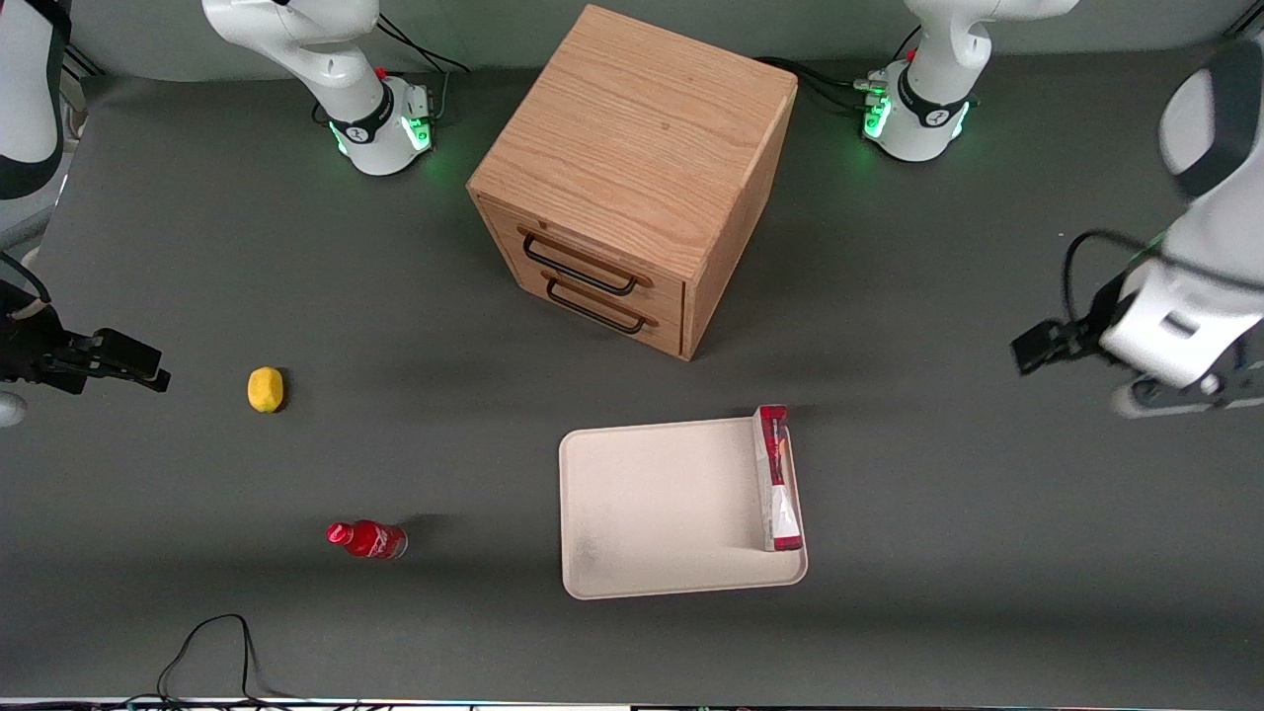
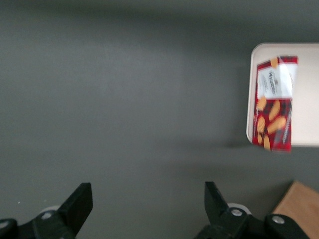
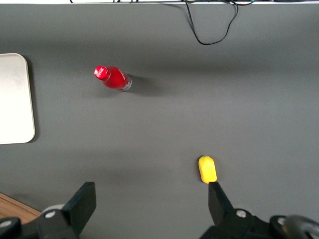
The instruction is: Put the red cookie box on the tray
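Observation:
The red cookie box (image 1: 775,479) stands on its long thin edge on the cream-white tray (image 1: 662,504), along the rim toward the working arm's end. The left wrist view shows the box's printed face (image 2: 273,112) on the tray (image 2: 306,109). My left gripper (image 1: 1032,351) hangs above bare table toward the working arm's end, well apart from the tray and a little farther from the front camera. In the left wrist view the gripper (image 2: 147,199) is open and holds nothing, with only grey table between its fingers.
A wooden two-drawer cabinet (image 1: 632,168) stands farther from the front camera than the tray; its corner shows in the left wrist view (image 2: 299,209). A yellow lemon (image 1: 265,389) and a small red bottle (image 1: 367,539) lie toward the parked arm's end. A black cable (image 1: 212,642) loops at the near edge.

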Robot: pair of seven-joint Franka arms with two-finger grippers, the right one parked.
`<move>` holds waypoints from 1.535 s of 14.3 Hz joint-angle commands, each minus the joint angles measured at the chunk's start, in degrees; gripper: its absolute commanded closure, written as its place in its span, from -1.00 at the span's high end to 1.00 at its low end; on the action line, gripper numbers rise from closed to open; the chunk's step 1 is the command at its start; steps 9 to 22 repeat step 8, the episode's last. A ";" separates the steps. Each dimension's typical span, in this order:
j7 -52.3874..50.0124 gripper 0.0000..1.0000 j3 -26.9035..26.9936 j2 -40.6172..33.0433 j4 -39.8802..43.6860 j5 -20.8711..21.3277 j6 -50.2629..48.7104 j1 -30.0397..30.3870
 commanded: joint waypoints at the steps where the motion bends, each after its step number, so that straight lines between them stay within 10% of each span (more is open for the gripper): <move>1: 6.30 1.00 -0.39 -9.72 -10.81 -2.74 1.25 4.22; 22: 10.27 1.00 -0.39 -15.90 -16.01 -2.65 -1.04 8.01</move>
